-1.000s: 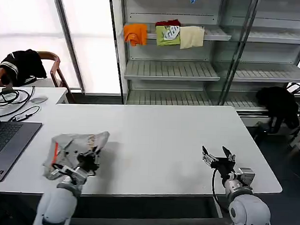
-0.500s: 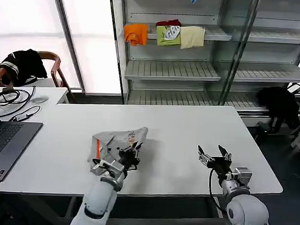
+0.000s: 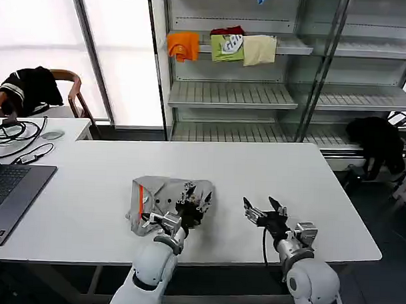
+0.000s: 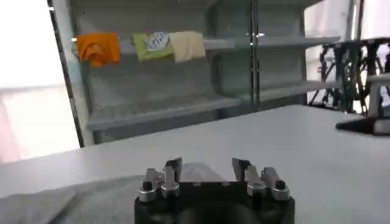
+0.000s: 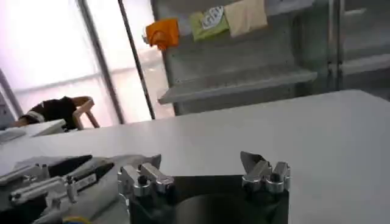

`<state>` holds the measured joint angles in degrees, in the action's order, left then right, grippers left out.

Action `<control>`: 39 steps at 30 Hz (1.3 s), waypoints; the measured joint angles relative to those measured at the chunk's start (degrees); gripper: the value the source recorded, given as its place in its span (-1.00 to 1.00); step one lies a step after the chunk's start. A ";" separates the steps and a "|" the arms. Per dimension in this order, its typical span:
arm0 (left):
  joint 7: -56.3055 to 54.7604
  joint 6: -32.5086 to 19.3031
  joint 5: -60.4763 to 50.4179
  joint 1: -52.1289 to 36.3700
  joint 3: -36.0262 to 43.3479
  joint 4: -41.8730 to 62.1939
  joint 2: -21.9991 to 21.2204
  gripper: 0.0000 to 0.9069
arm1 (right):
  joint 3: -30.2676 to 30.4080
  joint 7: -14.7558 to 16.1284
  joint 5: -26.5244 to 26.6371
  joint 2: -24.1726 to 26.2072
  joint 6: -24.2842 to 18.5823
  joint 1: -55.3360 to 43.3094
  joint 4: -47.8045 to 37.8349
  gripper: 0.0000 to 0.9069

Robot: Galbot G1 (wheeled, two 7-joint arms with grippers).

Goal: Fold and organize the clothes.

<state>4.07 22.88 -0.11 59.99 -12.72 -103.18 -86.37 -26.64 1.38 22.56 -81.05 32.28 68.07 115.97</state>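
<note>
The left end effector (image 3: 197,195) is hovering over the 3 o'clock edge of the light grey shirt (image 3: 158,198), its fingers spread wide and holding nothing; in the left wrist view (image 4: 207,165) the soft grey cloth (image 4: 73,198) is lying just behind and beside the open fingers. The right end effector (image 3: 263,211) is hovering low over the bare bench (image 3: 255,174), just toward 3 o'clock of the left one, fingers also spread wide and empty (image 5: 204,164).

The shirt is lying crumpled in a rough, flattened heap near the bench's front edge, at about 6 o'clock of the bench centre, showing an orange strip (image 3: 141,196) along its 9 o'clock side. No writing on it can be read.

Since a second ago the shirt has been dragged from the bench's 8 o'clock corner toward the middle front, the left end effector has let go of it, and the right end effector has moved inward toward it.

On the metal shelf (image 3: 287,45) at 12 o'clock, orange (image 3: 183,44), green (image 3: 228,47) and cream (image 3: 259,50) folded garments are sitting; the green one carries white lettering too small to read.
</note>
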 measured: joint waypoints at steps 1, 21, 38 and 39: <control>-0.10 0.06 1.09 0.07 -0.37 -0.71 0.33 1.00 | 0.68 -0.29 0.53 -0.42 0.11 -0.34 -0.47 1.00; -1.37 0.72 17.26 3.96 -16.81 -9.83 7.64 1.00 | 11.50 -6.79 8.77 -6.20 0.87 -7.37 -12.02 -1.00; -2.01 1.86 19.23 4.63 -19.77 -8.58 7.94 1.00 | 11.86 -7.58 10.90 -5.18 1.03 -6.79 -12.17 -1.00; -2.02 1.86 19.27 4.67 -19.96 -8.51 8.00 1.00 | 11.69 -7.76 11.08 -4.99 1.04 -6.60 -11.89 -1.00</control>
<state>2.05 24.74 19.16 64.66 -32.67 -111.69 -78.37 -14.95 -6.39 33.64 -86.04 33.32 61.47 104.08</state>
